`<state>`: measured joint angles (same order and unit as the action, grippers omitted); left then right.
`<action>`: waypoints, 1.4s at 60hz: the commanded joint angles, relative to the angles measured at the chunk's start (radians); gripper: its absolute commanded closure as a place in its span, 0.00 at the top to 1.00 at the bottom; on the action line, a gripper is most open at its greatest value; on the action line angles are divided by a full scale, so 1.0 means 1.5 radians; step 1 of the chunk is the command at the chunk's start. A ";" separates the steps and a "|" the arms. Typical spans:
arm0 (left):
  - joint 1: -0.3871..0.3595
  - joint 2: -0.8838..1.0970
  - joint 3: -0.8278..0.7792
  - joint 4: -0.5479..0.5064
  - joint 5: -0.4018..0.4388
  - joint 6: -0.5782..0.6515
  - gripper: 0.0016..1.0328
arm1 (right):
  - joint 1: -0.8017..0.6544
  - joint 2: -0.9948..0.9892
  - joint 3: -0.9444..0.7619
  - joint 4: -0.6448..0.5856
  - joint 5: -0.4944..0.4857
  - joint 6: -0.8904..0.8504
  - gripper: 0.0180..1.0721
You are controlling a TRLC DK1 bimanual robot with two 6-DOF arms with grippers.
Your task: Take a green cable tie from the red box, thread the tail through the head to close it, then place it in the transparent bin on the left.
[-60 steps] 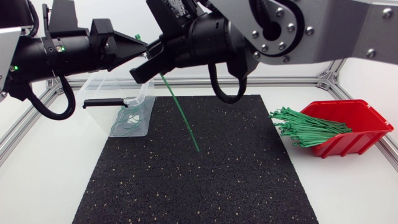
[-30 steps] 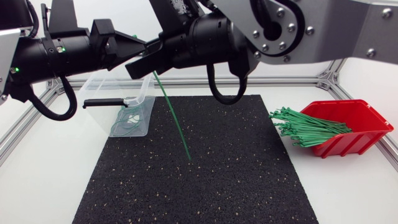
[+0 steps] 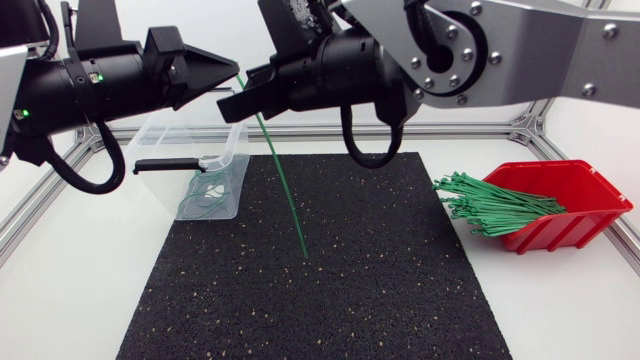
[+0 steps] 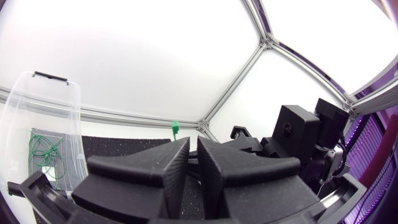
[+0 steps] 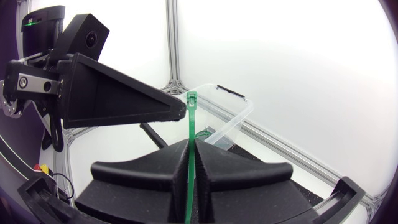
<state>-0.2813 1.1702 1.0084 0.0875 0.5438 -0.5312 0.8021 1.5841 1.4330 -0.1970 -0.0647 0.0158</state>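
A black rubber mat (image 3: 330, 270) flecked with pale specks lies flat in the middle of my white table (image 3: 70, 300). Silver aluminium rails (image 3: 460, 128) run along the table's far edge and slant off at its corners.

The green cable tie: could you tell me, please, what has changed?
The right gripper, still shut on the green cable tie, swung left, then back right; the tie's tail ended further left, its head by the left gripper. Transparent bin and red box unmoved.
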 commanded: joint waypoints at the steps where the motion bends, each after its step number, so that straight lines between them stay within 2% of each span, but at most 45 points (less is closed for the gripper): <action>1: -0.008 -0.008 -0.017 0.012 -0.001 -0.016 0.13 | -0.002 -0.014 -0.016 0.010 -0.006 0.017 0.05; 17: 0.003 -0.017 -0.025 0.027 -0.013 -0.011 0.14 | -0.017 -0.026 -0.026 0.017 -0.005 0.019 0.05; 30: 0.014 -0.024 -0.034 0.027 -0.012 -0.011 0.18 | -0.022 -0.036 -0.029 0.020 -0.006 0.021 0.05; 61: -0.032 0.007 -0.022 0.037 -0.031 -0.012 0.22 | -0.008 -0.043 -0.034 0.028 -0.006 0.022 0.05; 84: -0.037 0.009 -0.021 0.044 -0.055 -0.009 0.21 | -0.001 -0.041 -0.040 0.030 -0.009 0.022 0.05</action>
<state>-0.3286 1.1755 0.9802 0.1333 0.4660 -0.5308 0.7895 1.5372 1.3983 -0.1608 -0.0750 0.0231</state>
